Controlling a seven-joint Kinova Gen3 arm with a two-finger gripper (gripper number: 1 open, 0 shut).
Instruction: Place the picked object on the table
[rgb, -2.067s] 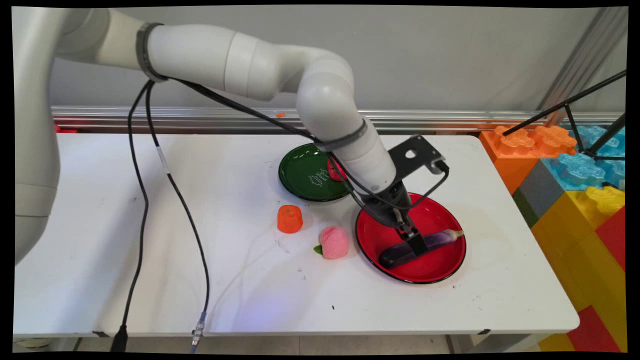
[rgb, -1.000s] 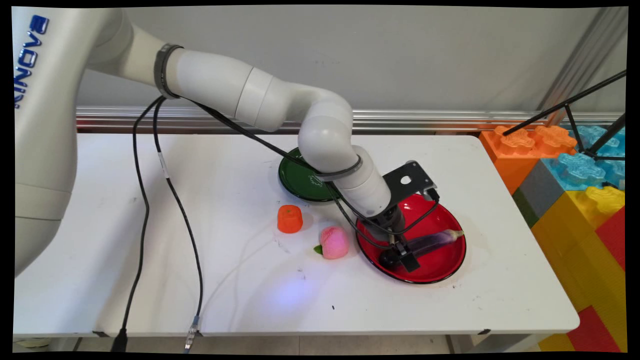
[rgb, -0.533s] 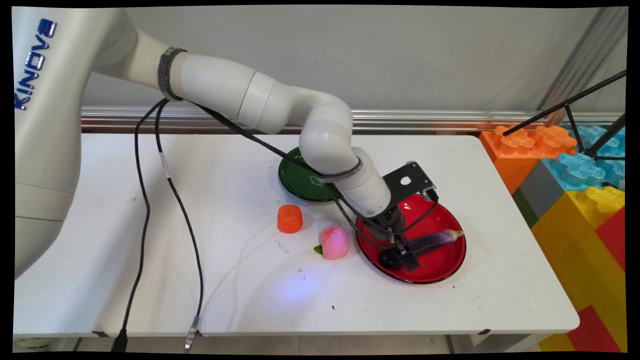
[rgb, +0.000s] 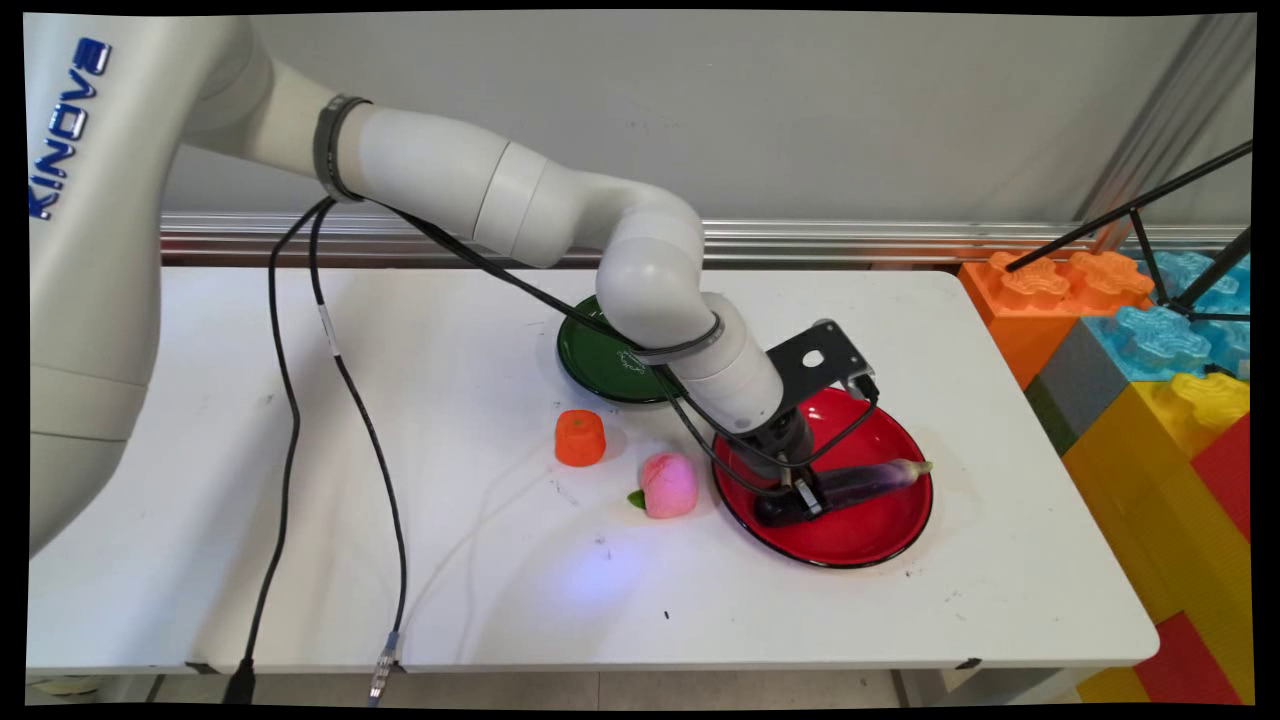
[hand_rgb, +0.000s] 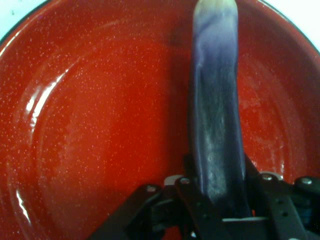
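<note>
Hand view | gripper clamps eggplant | fingertips hidden | red plate

glossy speckled red plate, smooth eggplant

white kinova arm, blue lettering; black cables; black hand

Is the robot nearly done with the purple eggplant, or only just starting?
Only just starting: the claw is down in the red plate, shut around the eggplant's dark end. In hand: that grip, with the eggplant low over the plate. Left: it has not been carried anywhere. The peach and orange piece sit on the table.
</note>
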